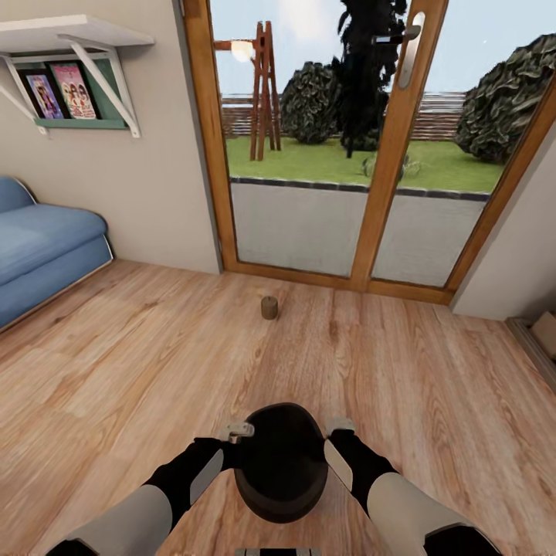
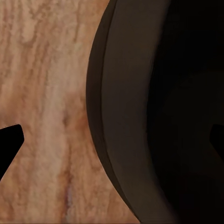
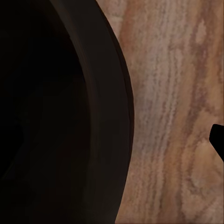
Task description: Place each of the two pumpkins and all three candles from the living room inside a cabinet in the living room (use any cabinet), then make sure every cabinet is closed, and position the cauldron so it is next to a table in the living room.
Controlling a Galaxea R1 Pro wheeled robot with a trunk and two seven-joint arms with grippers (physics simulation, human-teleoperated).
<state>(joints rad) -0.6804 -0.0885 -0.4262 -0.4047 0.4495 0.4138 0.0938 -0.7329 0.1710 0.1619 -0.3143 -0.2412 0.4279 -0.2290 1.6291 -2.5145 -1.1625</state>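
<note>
The black cauldron [image 1: 279, 462] is just in front of me over the wooden floor, between my two forearms. My left gripper [image 1: 238, 432] is at its left rim and my right gripper [image 1: 338, 426] at its right rim. In the left wrist view the cauldron's wall [image 2: 126, 93] passes between the two fingertips [image 2: 10, 142], which stand wide apart, so the gripper is open astride the rim. The right wrist view shows the dark cauldron [image 3: 93, 116] and one fingertip [image 3: 218, 140] far out over the floor. One short olive-brown candle [image 1: 269, 307] stands on the floor ahead, near the glass doors.
Wood-framed glass doors [image 1: 309, 154] to the garden close off the far side. A blue sofa [image 1: 38, 247] sits at the left under a wall shelf [image 1: 69, 93] with books. A low boxy object [image 1: 543, 332] lies at the right edge.
</note>
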